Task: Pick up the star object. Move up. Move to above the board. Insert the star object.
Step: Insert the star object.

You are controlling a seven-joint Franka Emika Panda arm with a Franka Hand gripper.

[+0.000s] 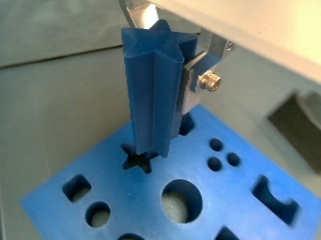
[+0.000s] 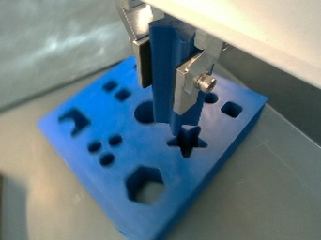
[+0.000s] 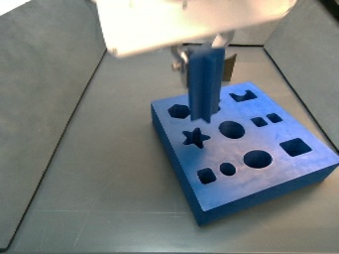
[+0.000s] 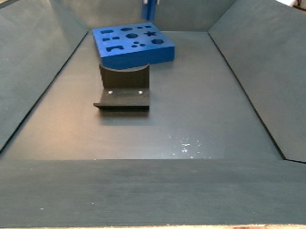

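The gripper [image 1: 170,56] is shut on the star object [image 1: 153,89], a tall blue ridged peg held upright between the silver fingers [image 2: 189,82]. The peg hangs over the board [image 1: 238,202], a thick blue block with many shaped holes. Its lower end is still a few cm above the board's top, near the star hole. In a wrist view the star hole [image 2: 186,143] shows just past the peg's tip [image 2: 175,120]. In a side view the peg [image 3: 205,84] stands above the board [image 3: 265,174], near the star hole [image 3: 195,137]. The gripper's fingers show there below the arm's white blur.
The dark L-shaped fixture [image 4: 123,89] stands on the grey floor in front of the board [image 4: 167,54]. Sloping grey walls [image 4: 36,80] enclose the floor. A dark shape [image 1: 301,117] shows beside the board.
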